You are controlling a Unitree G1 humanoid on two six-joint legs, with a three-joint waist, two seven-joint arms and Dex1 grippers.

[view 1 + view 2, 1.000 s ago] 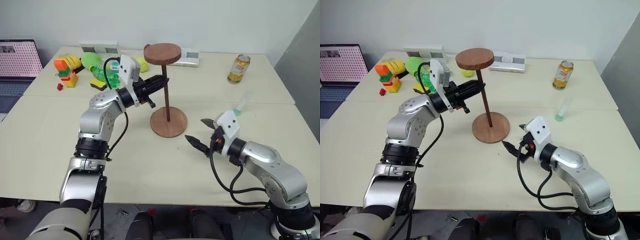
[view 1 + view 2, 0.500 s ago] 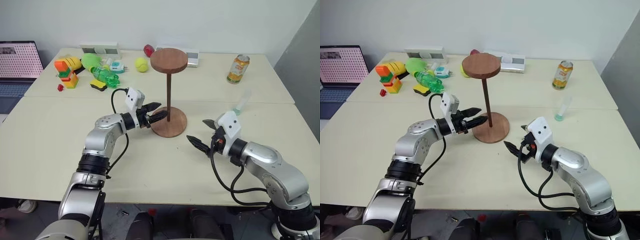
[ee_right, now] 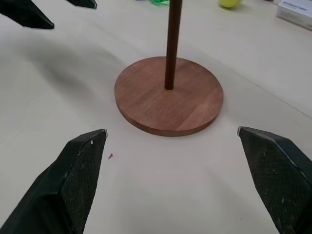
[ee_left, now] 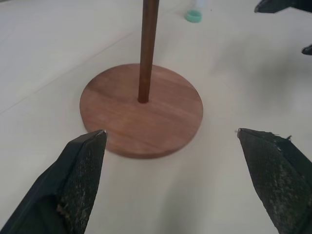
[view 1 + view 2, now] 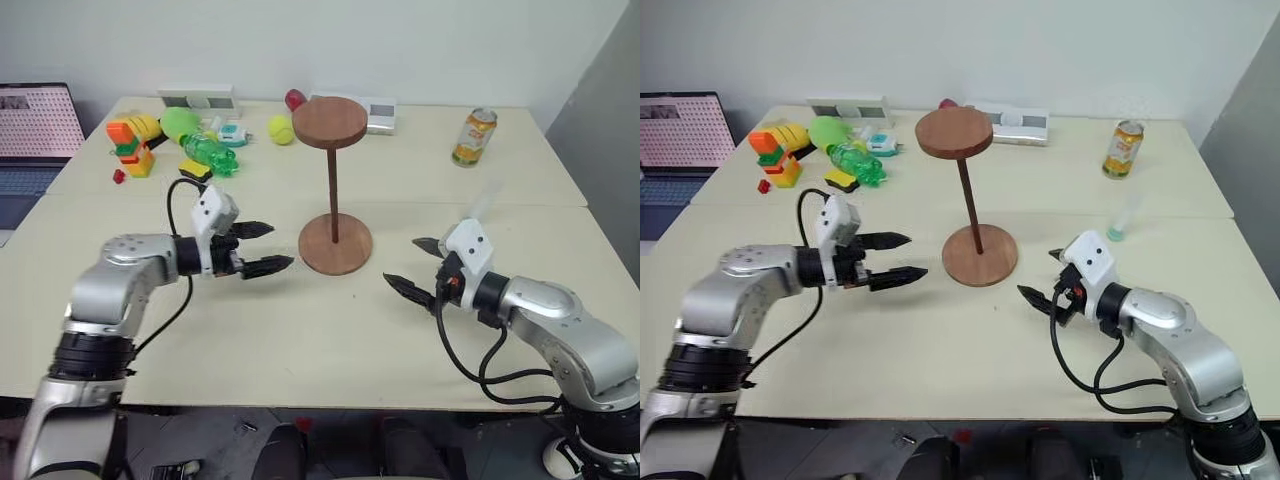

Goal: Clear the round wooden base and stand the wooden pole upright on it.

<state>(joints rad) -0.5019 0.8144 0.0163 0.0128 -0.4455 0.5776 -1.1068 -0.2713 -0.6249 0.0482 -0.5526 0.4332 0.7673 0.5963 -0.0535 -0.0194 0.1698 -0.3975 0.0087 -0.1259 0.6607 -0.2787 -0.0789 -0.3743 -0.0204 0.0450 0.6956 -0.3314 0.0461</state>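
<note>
Left hand (image 5: 262, 249) beside base rim (image 5: 310, 262)

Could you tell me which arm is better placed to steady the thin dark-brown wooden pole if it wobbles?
Probably the left: the open left gripper points straight at the pole on the round reddish-brown base; the open right gripper sits about as high.

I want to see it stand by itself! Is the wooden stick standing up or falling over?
Standing up. The wooden pole rises straight from the middle of the round wooden base, and both grippers are open and apart from it.
</note>
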